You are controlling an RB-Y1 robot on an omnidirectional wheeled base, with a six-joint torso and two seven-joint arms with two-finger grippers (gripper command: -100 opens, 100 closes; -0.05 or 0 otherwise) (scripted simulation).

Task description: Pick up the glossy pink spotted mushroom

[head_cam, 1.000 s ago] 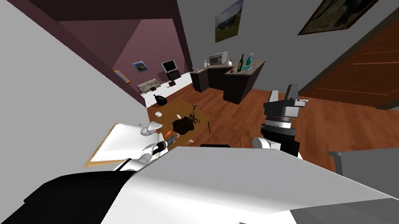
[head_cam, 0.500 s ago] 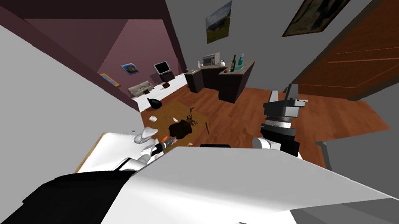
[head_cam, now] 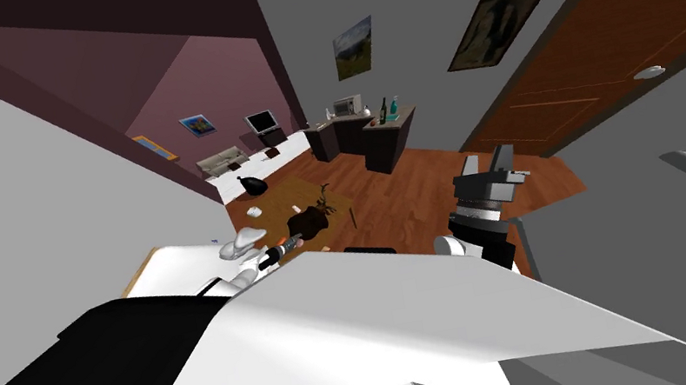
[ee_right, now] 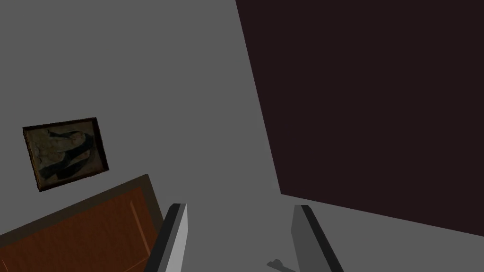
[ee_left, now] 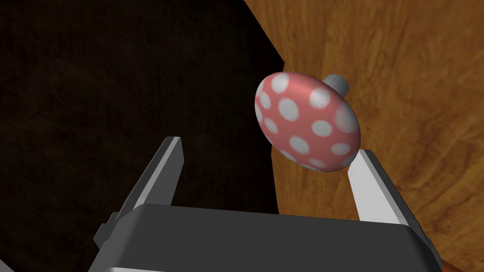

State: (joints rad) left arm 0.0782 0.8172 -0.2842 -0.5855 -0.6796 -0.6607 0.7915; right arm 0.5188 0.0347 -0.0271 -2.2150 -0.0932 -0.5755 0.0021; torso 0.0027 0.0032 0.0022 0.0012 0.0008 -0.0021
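The mushroom (ee_left: 307,123) has a glossy pink cap with white spots and a short grey stem. It lies on its side on a brown wooden table (ee_left: 416,104), beside a dark brown mat (ee_left: 118,80). My left gripper (ee_left: 267,158) is open just short of it, and the cap sits close against one fingertip (ee_left: 364,163). The other finger stands well apart from it, over the mat. In the head view the mushroom (head_cam: 282,244) is a small pink spot at the tip of my left gripper (head_cam: 277,251). My right gripper (head_cam: 496,161) is raised at my right side, open and empty.
The low wooden table (head_cam: 335,204) carries the dark mat (head_cam: 308,223) and a few small items. A white-topped surface (head_cam: 174,272) lies under my left arm. A brown door (head_cam: 609,59) is on the right, with dark counters (head_cam: 376,140) farther back.
My view has swung round: the table, counters and door have slid to the left in the head view. My right arm keeps its pose, my left arm has shifted to the left, and the mushroom stays at the left gripper's tip.
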